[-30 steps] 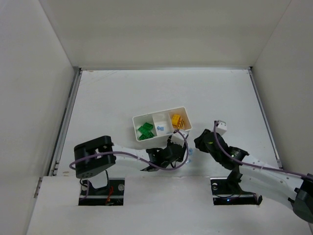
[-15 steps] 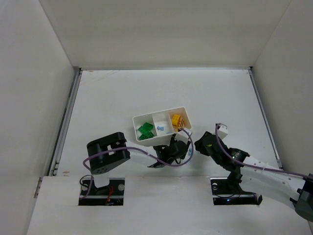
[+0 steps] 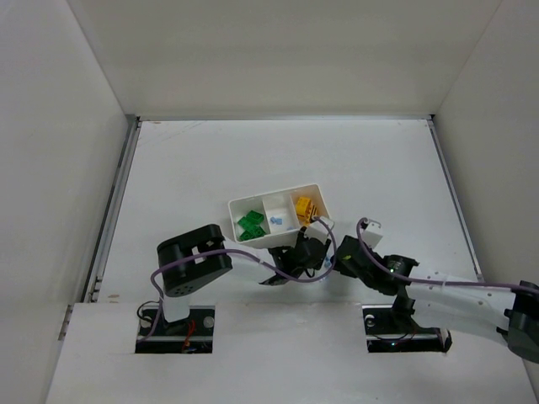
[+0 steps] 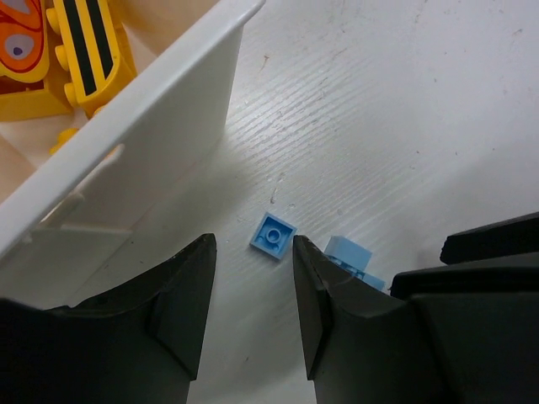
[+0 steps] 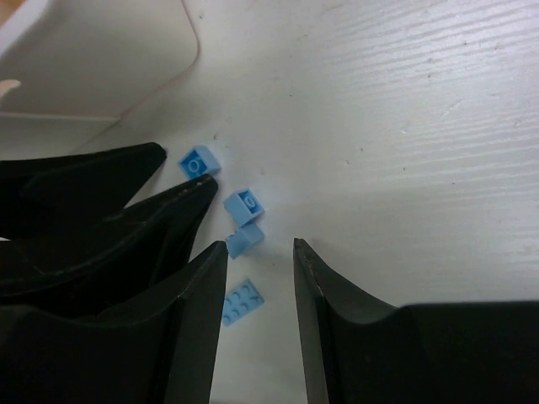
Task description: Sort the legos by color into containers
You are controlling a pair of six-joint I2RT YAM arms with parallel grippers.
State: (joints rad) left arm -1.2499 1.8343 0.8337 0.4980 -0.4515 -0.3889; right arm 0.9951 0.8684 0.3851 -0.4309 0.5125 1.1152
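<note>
The white tray [image 3: 274, 194] holds green legos [image 3: 250, 224] in its left compartment, pale blue ones [image 3: 275, 220] in the middle and yellow ones [image 3: 305, 207] on the right. Several blue legos lie on the table just off the tray's near right corner. In the left wrist view a one-stud blue lego [image 4: 273, 235] lies just ahead of my open left gripper [image 4: 251, 244], and a second blue brick [image 4: 349, 252] lies by its right finger. My right gripper [image 5: 259, 246] is open and empty over two blue bricks [image 5: 244, 204] and a flat blue plate [image 5: 242, 301].
The two grippers [image 3: 318, 246] [image 3: 338, 257] nearly touch above the blue legos. The left gripper's fingers [image 5: 126, 177] fill the left of the right wrist view. The tray's wall [image 4: 168, 109] stands close on the left gripper's left, with yellow bricks [image 4: 88, 42] inside.
The right gripper has come down beside the left gripper and the blue legos. The left arm's elbow has swung right and its gripper has edged toward the tray's corner.
</note>
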